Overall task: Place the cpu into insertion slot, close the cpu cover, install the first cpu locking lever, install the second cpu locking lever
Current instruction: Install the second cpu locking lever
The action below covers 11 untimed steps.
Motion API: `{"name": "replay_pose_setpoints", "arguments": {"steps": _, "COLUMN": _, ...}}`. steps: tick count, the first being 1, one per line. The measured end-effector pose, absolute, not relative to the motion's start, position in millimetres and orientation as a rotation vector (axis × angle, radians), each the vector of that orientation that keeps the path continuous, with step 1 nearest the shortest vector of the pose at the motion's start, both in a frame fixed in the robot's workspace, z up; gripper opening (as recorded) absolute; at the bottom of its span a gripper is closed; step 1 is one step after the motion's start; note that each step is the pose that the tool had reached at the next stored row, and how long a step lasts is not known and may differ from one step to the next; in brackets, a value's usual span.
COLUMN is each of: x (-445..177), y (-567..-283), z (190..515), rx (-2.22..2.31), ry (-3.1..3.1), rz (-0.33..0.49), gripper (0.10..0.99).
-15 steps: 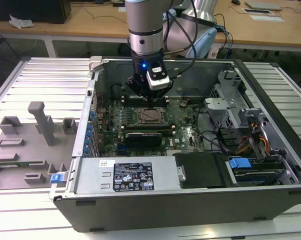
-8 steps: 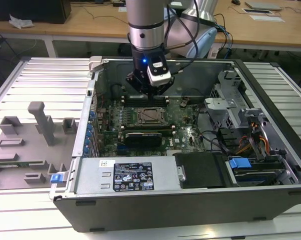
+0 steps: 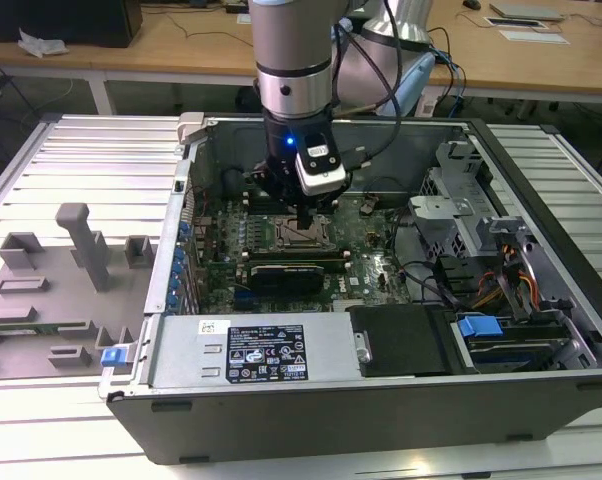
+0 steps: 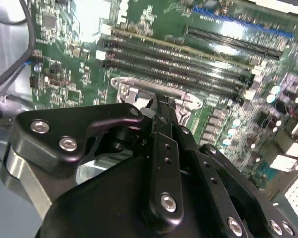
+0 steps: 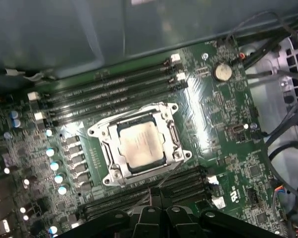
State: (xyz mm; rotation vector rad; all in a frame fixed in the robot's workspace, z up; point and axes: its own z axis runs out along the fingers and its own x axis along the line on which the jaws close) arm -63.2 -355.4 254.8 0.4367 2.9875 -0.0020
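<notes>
1. the cpu point(image 5: 141, 145) lies flat in the insertion slot point(image 5: 174, 140) on the green motherboard point(image 5: 223, 124).
2. the cpu cover point(image 5: 105, 147) is down, framing the chip.
3. the gripper point(image 5: 156, 194) hangs just beside the slot, at the memory slots point(image 5: 183, 186); its fingers point(image 4: 161, 111) look pressed together, holding nothing.
4. in the exterior view the gripper point(image 3: 306, 218) stands right over the slot point(image 3: 299, 234) inside the open computer case point(image 3: 381, 400).

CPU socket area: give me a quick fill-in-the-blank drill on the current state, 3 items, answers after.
1. In the first wrist view, the cpu lies inside the ____ frame of the cpu cover.
2. In the exterior view, the gripper hangs over the motherboard inside an open computer ____.
3. Long dark memory slots run along ____ sides of the insertion slot.

Answers: silver; case; two
</notes>
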Motion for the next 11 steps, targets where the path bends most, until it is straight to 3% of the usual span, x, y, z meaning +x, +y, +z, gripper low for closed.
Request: {"name": "replay_pose_setpoints", "arguments": {"steps": 11, "x": -75.1, "y": -358.7, "z": 234.7, "rx": 0.28, "ry": 3.009, "rz": 0.034, "gripper": 0.106}}
